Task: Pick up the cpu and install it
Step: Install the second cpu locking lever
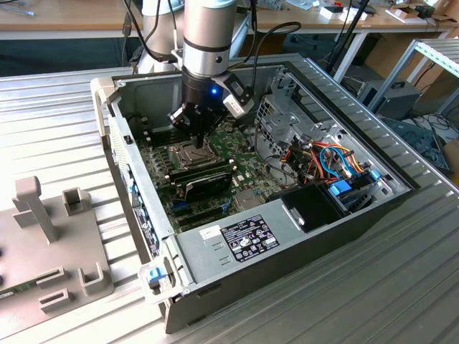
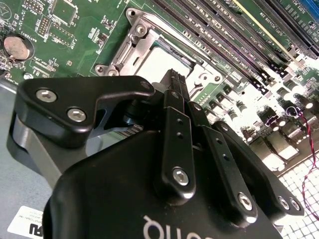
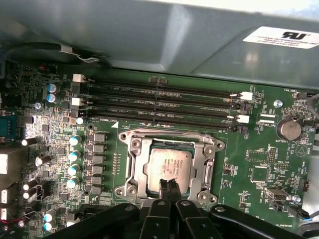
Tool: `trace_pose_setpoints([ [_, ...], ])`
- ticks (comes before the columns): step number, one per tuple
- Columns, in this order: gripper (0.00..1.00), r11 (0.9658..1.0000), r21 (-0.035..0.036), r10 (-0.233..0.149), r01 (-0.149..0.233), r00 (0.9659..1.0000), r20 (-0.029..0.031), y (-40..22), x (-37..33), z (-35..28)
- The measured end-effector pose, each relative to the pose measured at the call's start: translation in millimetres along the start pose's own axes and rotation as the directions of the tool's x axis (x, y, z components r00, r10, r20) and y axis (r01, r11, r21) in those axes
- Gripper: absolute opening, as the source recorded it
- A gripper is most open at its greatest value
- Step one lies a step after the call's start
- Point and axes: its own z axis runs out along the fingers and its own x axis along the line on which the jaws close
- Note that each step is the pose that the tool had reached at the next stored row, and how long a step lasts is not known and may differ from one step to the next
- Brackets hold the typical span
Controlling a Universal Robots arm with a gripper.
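The cpu [image 3: 169, 164] is a small silver-grey square lying flat inside the metal socket frame [image 3: 132, 167] on the green motherboard [image 3: 259, 149]. In the second wrist view the cpu [image 2: 158, 62] shows pale within the frame [image 2: 130, 42]. My gripper [image 3: 169, 183] is shut, its two black fingertips pressed together over the cpu's near edge with nothing between them. Whether the tips touch the chip I cannot tell. The exterior view puts the gripper [image 1: 197, 135] low inside the open computer case, just above the socket [image 1: 188, 152].
Memory slots [image 3: 159, 104] run beside the socket, with the case wall [image 3: 174, 35] behind them. A long black card [image 1: 204, 179] lies near the socket. A drive cage [image 1: 287, 115] and coloured cables [image 1: 330, 161] fill the exterior view's right. A grey fixture [image 1: 43, 215] stands outside the case.
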Motion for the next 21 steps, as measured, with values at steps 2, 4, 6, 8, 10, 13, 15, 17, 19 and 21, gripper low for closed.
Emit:
trace_pose_setpoints([
  [2, 0.11, 1.0000, 0.0000, 0.000, 0.000, 1.0000, 0.0000, 0.0, 0.4, 0.0],
  [4, 0.11, 1.0000, 0.0001, 0.000, 0.000, 1.0000, -0.0001, 0.1, 0.7, 0.0],
  [6, 0.11, 1.0000, 0.0000, 0.000, 0.000, 1.0000, 0.0000, 0.1, 0.7, 0.0],
  [8, 0.11, 1.0000, 0.0002, 0.003, -0.003, 1.0000, -0.0004, -0.1, -1.0, 0.0],
  [10, 0.11, 1.0000, 0.0001, 0.006, -0.006, 1.0000, -0.0012, -0.5, -4.2, 0.1],
  [13, 0.11, 0.9999, 0.0002, 0.014, -0.014, 0.9999, -0.0022, -1.1, -5.6, 0.2],
  [15, 0.11, 0.9995, 0.0006, 0.031, -0.031, 0.9995, -0.0032, -1.3, -5.5, 0.3],
  [17, 0.11, 0.9995, 0.0007, 0.032, -0.032, 0.9995, -0.0034, -1.4, -5.6, 0.3],
  [19, 0.11, 0.9995, 0.0007, 0.032, -0.032, 0.9995, -0.0035, -1.4, -5.6, 0.3],
  [21, 0.11, 0.9995, 0.0008, 0.032, -0.032, 0.9995, -0.0035, -1.5, -5.6, -1.0],
])
